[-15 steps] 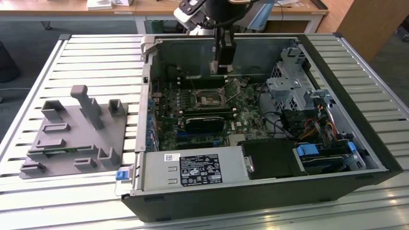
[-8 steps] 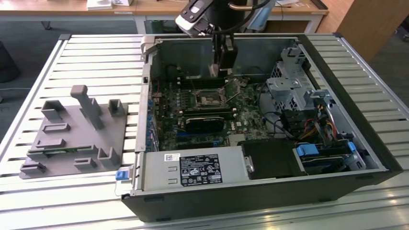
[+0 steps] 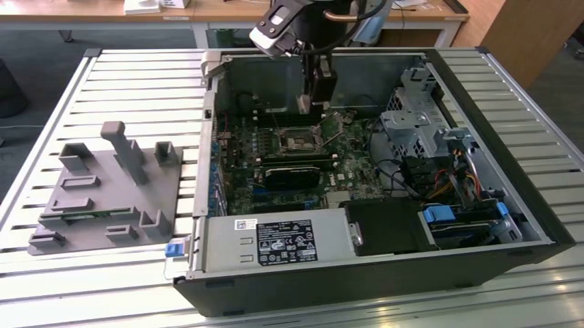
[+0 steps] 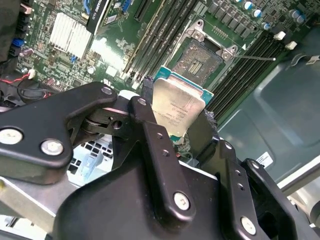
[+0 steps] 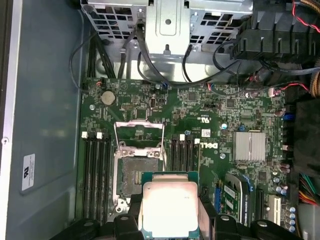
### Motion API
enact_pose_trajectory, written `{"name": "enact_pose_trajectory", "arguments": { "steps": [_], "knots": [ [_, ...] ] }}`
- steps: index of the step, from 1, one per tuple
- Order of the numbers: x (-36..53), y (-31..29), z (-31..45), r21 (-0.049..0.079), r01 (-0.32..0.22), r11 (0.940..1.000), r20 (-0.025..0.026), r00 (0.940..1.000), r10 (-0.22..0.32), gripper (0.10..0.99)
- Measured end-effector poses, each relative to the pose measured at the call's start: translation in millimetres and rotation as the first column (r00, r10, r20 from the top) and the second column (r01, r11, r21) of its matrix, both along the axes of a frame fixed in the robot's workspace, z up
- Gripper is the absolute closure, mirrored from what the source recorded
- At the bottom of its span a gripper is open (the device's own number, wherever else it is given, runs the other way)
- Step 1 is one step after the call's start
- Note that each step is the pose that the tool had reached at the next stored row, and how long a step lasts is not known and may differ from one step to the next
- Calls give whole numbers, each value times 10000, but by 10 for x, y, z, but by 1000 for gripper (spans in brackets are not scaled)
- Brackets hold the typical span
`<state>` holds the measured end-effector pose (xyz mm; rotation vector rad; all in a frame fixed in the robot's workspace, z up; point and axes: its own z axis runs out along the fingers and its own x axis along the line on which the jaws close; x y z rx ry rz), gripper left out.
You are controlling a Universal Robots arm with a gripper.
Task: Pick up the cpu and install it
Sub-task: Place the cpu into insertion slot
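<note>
Gripper (image 4: 176,109), mine, clenched on the cpu (image 4: 178,102) by two opposite edges, inside the open computer case (image 3: 511,137). I hold the cpu above the motherboard (image 5: 210,100), close to the open socket (image 5: 136,175) but not seated in it; the socket's hinged frame (image 5: 139,134) is swung open. Judged risks: a tilted or offset descent would bend the socket contacts, a wrong orientation would block seating, and a loose grasp would drop the cpu onto the motherboard.
</note>
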<state>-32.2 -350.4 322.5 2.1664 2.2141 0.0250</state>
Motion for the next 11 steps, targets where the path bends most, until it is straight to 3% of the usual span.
{"name": "enact_pose_trajectory", "arguments": {
  "steps": [11],
  "knots": [
    [-1, 0, -39, -10, 1, 10000, 1, 10000, -1, 561]
  ]
}}
